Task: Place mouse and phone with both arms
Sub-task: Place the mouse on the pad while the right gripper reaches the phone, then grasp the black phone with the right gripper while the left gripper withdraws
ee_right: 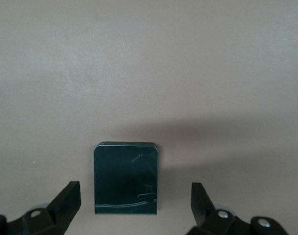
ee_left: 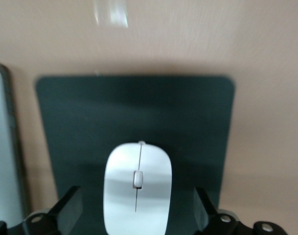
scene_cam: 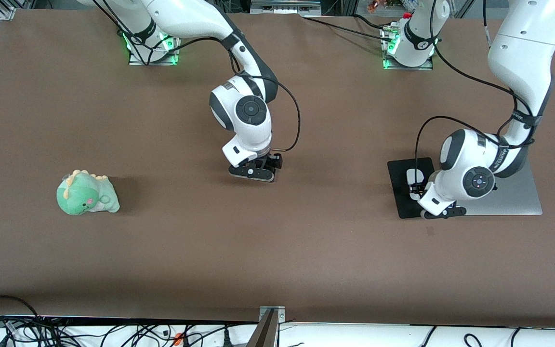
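Note:
The white mouse lies on a black mouse pad, between the spread fingers of my left gripper, which do not touch it. In the front view the left gripper is low over the pad, with part of the mouse showing. The black phone lies flat on the brown table between the open fingers of my right gripper, with a gap on each side. In the front view the right gripper is low over the middle of the table and hides the phone.
A flat silver slab lies beside the mouse pad toward the left arm's end of the table; its edge shows in the left wrist view. A green dinosaur plush sits toward the right arm's end.

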`<action>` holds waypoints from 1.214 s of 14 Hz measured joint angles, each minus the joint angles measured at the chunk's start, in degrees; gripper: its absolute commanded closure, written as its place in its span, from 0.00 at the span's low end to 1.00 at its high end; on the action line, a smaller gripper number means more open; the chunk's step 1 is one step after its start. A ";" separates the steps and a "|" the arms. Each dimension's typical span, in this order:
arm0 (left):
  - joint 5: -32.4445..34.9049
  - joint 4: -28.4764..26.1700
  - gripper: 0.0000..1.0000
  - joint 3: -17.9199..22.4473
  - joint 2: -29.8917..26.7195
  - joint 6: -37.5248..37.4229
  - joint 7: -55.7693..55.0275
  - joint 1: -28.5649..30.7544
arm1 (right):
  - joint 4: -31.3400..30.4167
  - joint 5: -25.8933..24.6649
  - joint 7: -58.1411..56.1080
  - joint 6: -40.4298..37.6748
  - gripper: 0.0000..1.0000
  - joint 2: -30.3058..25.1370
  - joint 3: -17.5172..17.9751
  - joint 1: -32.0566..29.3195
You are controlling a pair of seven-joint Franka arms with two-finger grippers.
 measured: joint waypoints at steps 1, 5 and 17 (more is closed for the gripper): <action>0.00 2.14 0.00 -0.09 -1.26 -2.56 0.00 0.01 | -0.31 -0.06 0.00 0.97 0.00 0.65 0.00 0.34; 0.00 13.64 0.00 -0.69 -6.49 -16.71 0.00 -0.06 | -0.99 -1.42 0.00 4.58 0.00 2.72 -0.10 1.24; -2.98 24.32 0.00 -0.89 -23.34 -38.31 8.95 3.20 | -1.25 -1.46 0.70 9.83 0.02 5.80 -0.47 1.51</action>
